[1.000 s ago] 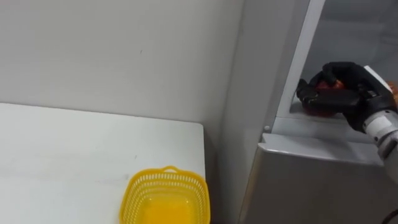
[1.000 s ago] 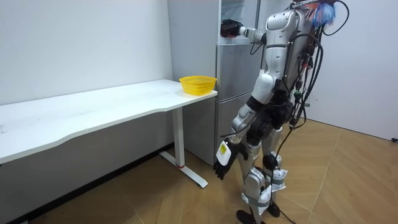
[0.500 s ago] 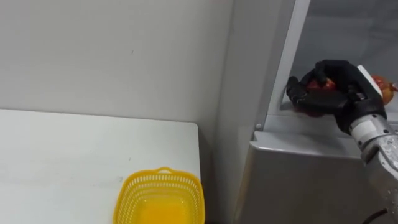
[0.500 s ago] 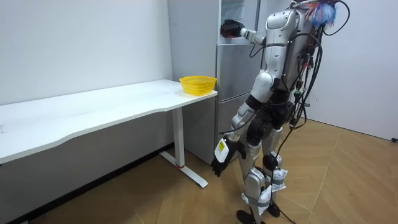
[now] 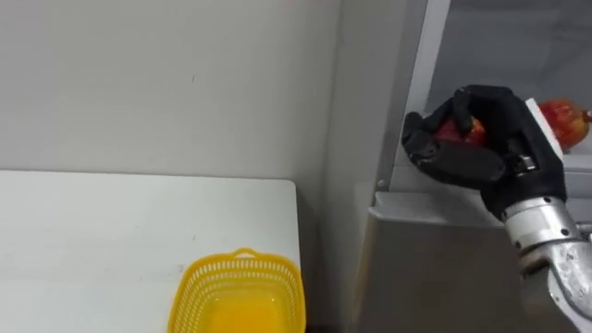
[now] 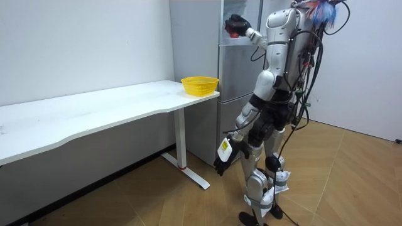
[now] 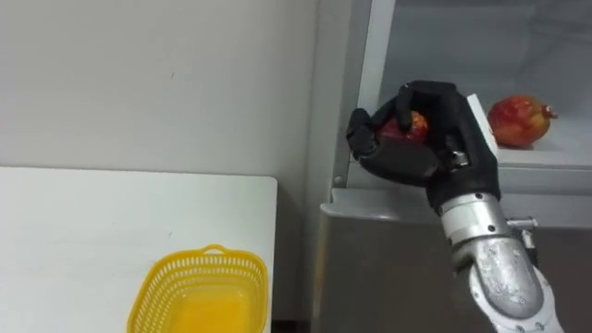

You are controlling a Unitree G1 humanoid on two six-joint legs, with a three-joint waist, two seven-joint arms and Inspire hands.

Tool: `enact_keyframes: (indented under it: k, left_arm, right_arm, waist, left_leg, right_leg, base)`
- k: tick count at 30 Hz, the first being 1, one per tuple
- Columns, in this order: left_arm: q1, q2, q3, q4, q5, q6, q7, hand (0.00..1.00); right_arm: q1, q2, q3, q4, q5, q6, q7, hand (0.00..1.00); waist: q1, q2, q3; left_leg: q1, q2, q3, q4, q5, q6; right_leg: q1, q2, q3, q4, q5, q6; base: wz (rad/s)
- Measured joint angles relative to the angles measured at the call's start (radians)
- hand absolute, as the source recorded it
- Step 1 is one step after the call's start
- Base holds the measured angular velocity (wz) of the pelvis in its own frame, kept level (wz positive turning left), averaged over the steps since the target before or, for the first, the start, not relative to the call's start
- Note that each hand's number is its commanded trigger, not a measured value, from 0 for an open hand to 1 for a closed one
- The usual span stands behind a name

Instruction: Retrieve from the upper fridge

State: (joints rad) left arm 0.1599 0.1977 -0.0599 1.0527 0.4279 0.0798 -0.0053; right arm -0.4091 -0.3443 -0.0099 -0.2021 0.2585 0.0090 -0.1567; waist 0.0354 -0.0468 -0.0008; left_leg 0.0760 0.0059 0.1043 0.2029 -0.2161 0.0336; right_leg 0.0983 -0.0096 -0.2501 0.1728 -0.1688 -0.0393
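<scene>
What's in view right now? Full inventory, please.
held fruit: 1, red, gripped at the upper compartment's front edge
second fruit: 1, red, on the upper shelf, behind the grip
basket: 1, yellow, on the table corner nearest the fridge
table: 1, white, against the wall
fridge: 1, grey, upper compartment open
right hand: 1, black, fingers curled round the held fruit
left hand: 1, black, hanging by the thigh

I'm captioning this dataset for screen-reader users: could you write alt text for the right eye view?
The robot's right hand, curled round a red fruit, is at the opening of the upper fridge, where a second red fruit lies on the shelf. Lower left, a yellow basket sits on a white table.
</scene>
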Motion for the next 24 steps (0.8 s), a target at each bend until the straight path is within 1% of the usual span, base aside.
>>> enact_keyframes:
  k: [2, 4, 5, 7, 9, 12, 14, 15, 16, 17, 18, 21, 22, 24]
  left_arm:
    - [0.003, -0.001, 0.0, 0.002, -0.005, -0.003, 0.0, 0.0]
    - [0.003, -0.001, 0.0, 0.002, -0.005, -0.013, 0.0, 0.0]
    - [0.003, -0.002, -0.001, 0.002, -0.005, -0.024, 0.002, 0.0]
    - [0.002, -0.003, -0.002, 0.007, -0.004, -0.044, 0.002, 0.0]
    - [0.001, -0.003, -0.014, 0.007, -0.005, -0.046, 0.003, 0.0]
    - [-0.013, -0.003, -0.043, 0.028, -0.004, -0.049, 0.002, 0.0]
    - [-0.016, -0.003, -0.044, 0.033, -0.003, -0.049, 0.001, 0.0]
    - [-0.017, -0.002, -0.044, 0.033, -0.003, -0.048, 0.001, 0.0]
    - [-0.018, 0.0, -0.044, 0.033, -0.003, -0.048, 0.001, 0.0]
    - [-0.018, 0.001, -0.044, 0.033, -0.003, -0.048, 0.001, 0.0]
    - [-0.019, 0.006, -0.05, 0.033, -0.002, -0.047, 0.0, 0.0]
    - [-0.025, 0.017, -0.084, 0.032, 0.0, -0.044, -0.007, 0.0]
    - [-0.029, 0.021, -0.088, 0.033, 0.001, -0.044, -0.009, 0.0]
    - [-0.036, 0.026, -0.091, 0.036, 0.001, -0.044, -0.018, 0.0]
  right_arm:
    - [0.008, 0.012, 0.001, -0.083, -0.063, -0.02, -0.023, 1.0]
    - [0.008, 0.025, 0.001, -0.151, -0.117, -0.049, -0.052, 1.0]
    - [0.008, 0.027, 0.005, -0.19, -0.158, -0.07, -0.069, 1.0]
    - [0.008, 0.027, 0.018, -0.242, -0.259, -0.108, -0.086, 1.0]
    - [0.008, 0.028, 0.038, -0.26, -0.334, -0.128, -0.09, 1.0]
    - [0.008, 0.028, 0.083, -0.279, -0.414, -0.13, -0.085, 1.0]
    - [0.008, 0.028, 0.117, -0.287, -0.435, -0.131, -0.073, 1.0]
    - [0.008, 0.028, 0.141, -0.287, -0.446, -0.13, -0.067, 1.0]
    - [0.009, 0.028, 0.163, -0.287, -0.463, -0.13, -0.054, 1.0]
    - [0.009, 0.028, 0.175, -0.286, -0.467, -0.13, -0.045, 1.0]
    - [0.009, 0.029, 0.196, -0.286, -0.485, -0.13, -0.03, 1.0]
    - [0.009, 0.028, 0.254, -0.276, -0.543, -0.129, 0.009, 1.0]
    - [0.009, 0.026, 0.279, -0.272, -0.555, -0.128, 0.026, 1.0]
    - [0.009, 0.026, 0.31, -0.267, -0.587, -0.129, 0.051, 1.0]
  waist:
    - [-0.002, 0.006, -0.0013]
    - [-0.002, 0.011, -0.0079]
    - [-0.002, 0.013, -0.0096]
    - [-0.002, 0.015, -0.0092]
    - [-0.003, 0.014, -0.0087]
    - [-0.002, 0.011, -0.0066]
    - [0.0, 0.004, -0.0038]
    - [0.003, 0.003, 0.0002]
    - [0.003, -0.003, 0.0018]
    - [0.005, -0.006, 0.0014]
    - [0.015, -0.011, 0.0013]
    - [0.033, -0.019, -0.0004]
    - [0.044, -0.023, -0.0004]
    - [0.055, -0.029, 0.0016]
  left_leg:
    - [-0.001, 0.0, 0.002, -0.001, 0.0, 0.0]
    - [-0.008, 0.0, 0.001, -0.004, 0.0, 0.0]
    - [-0.009, 0.0, 0.001, -0.004, 0.0, 0.0]
    - [-0.01, 0.0, 0.001, -0.006, 0.0, 0.0]
    - [-0.01, 0.0, 0.001, -0.006, 0.0, 0.0]
    - [-0.01, 0.001, 0.002, -0.005, 0.0, 0.0]
    - [-0.01, 0.002, 0.002, -0.004, 0.0, 0.0]
    - [-0.011, 0.002, 0.004, -0.004, 0.001, -0.001]
    - [-0.012, 0.003, 0.006, -0.004, 0.001, -0.001]
    - [-0.013, 0.003, 0.007, -0.004, 0.001, -0.001]
    - [-0.016, 0.002, 0.008, -0.004, 0.001, -0.002]
    - [-0.017, 0.002, 0.008, -0.005, 0.002, -0.002]
    - [-0.015, 0.002, 0.008, -0.007, 0.002, -0.002]
    - [-0.012, 0.003, 0.007, -0.009, 0.002, -0.002]
  right_leg:
    - [-0.003, 0.0, 0.002, 0.0, 0.0, 0.0]
    - [-0.01, 0.0, 0.002, 0.0, 0.0, 0.0]
    - [-0.012, 0.0, 0.001, 0.0, 0.0, 0.0]
    - [-0.012, 0.001, 0.002, 0.001, 0.0, 0.001]
    - [-0.012, 0.001, 0.002, 0.002, 0.0, 0.001]
    - [-0.015, 0.0, 0.003, 0.008, 0.0, 0.001]
    - [-0.017, 0.0, 0.005, 0.013, 0.0, 0.001]
    - [-0.018, 0.001, 0.008, 0.013, 0.0, 0.001]
    - [-0.02, 0.002, 0.014, 0.013, 0.0, 0.0]
    - [-0.022, 0.003, 0.017, 0.013, 0.001, 0.0]
    - [-0.027, 0.003, 0.02, 0.015, 0.001, -0.001]
    - [-0.03, 0.005, 0.025, 0.015, 0.002, -0.001]
    - [-0.029, 0.005, 0.025, 0.015, 0.002, -0.001]
    - [-0.027, 0.006, 0.025, 0.014, 0.002, -0.001]
  base:
    - [-0.02]
    - [0.0]
    - [0.0]
    - [0.0]
    - [0.0]
    - [0.0]
    - [-0.02]
    - [-0.06]
    - [-0.06]
    - [-0.07]
    - [-0.07]
    - [-0.03]
    - [0.0]
    - [0.0]
